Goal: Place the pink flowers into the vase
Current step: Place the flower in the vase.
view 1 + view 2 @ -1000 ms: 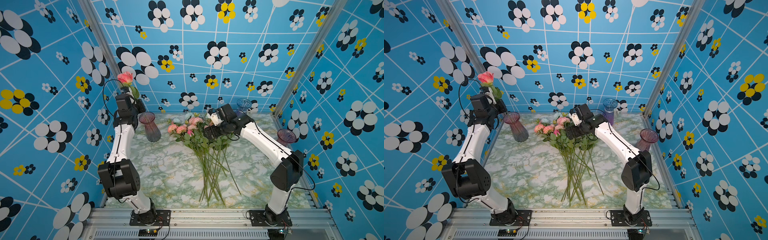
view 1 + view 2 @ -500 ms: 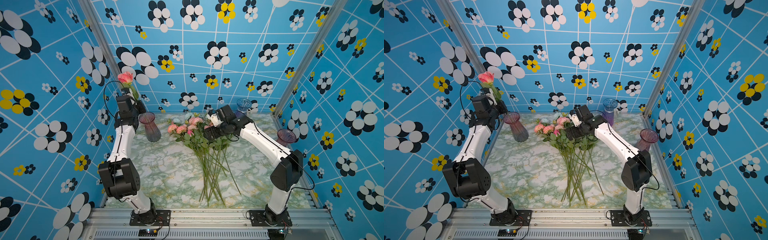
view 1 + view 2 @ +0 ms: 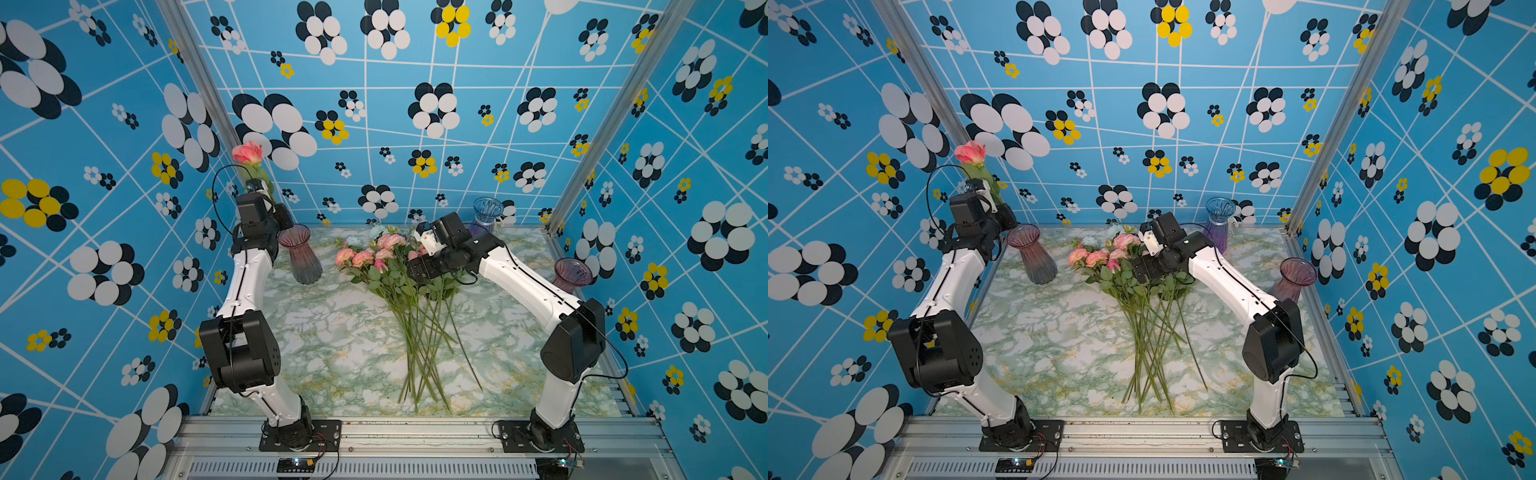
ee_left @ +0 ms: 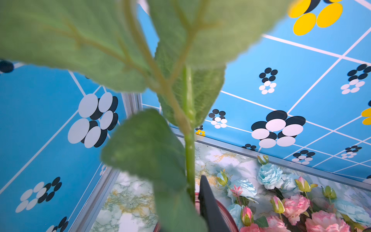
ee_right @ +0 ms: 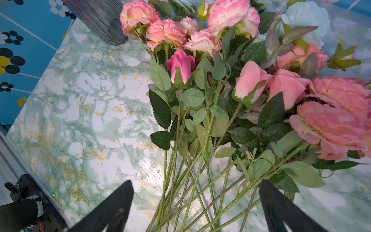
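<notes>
Left end effector (image 3: 261,188) clamps a pink rose (image 3: 248,153) beside the vase (image 3: 300,253); right end effector (image 5: 195,181) gapes.

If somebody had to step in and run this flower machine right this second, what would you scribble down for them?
Left gripper: at the stem of one pink rose standing upright over the vase; a leaf hides one finger, so grip unclear.
Right gripper: open, hovering over the stems of the pink flowers heaped on the table.
Done: no other flower shows in the vase.
Left: seat this rose, then move the heap's pink ones over.
</notes>
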### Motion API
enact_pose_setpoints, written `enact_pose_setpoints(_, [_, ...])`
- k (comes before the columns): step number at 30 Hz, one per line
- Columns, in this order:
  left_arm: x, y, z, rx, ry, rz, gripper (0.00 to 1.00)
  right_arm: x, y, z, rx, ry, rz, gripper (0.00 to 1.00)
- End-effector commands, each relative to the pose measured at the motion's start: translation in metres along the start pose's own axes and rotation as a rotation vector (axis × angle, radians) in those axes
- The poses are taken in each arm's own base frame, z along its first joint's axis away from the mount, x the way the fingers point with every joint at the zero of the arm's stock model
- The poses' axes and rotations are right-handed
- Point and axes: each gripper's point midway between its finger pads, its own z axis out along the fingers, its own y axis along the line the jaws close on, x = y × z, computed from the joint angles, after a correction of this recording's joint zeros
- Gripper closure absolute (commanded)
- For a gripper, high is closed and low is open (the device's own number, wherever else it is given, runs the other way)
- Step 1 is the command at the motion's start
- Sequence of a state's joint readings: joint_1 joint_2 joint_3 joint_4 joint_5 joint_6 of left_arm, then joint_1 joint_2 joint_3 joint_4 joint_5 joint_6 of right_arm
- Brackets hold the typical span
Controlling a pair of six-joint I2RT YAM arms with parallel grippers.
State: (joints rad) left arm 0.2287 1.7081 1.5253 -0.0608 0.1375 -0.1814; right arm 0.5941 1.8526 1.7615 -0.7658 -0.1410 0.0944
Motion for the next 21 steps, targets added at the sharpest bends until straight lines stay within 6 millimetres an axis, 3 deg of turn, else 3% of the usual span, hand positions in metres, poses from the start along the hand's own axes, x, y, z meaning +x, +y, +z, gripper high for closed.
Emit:
enact_pose_setpoints(1, [0.006, 0.005, 0.005, -0.023, 0.02, 0.015, 0.85, -0.002, -0.001, -0.006, -0.005, -0.019, 0.021, 0.01])
enact_pose_setpoints(8, [0.01, 0.006, 0.004, -0.023, 0.026, 0.012, 0.85, 0.0, -0.002, -0.007, 0.0, -0.016, 0.027, 0.01])
enact_pose_setpoints(12, [0.01, 0.005, 0.0, -0.022, 0.025, 0.01, 0.84, 0.014, -0.009, -0.001, 0.036, 0.031, 0.037, 0.01])
enact_pose_setpoints(17, [0.011, 0.005, -0.011, -0.028, 0.025, 0.011, 0.72, 0.037, -0.017, 0.012, 0.059, 0.09, 0.06, 0.07])
enact_pose_setpoints(21, [0.012, 0.002, -0.024, -0.029, 0.024, 0.011, 0.59, 0.051, -0.012, 0.025, 0.015, 0.134, 0.087, 0.2])
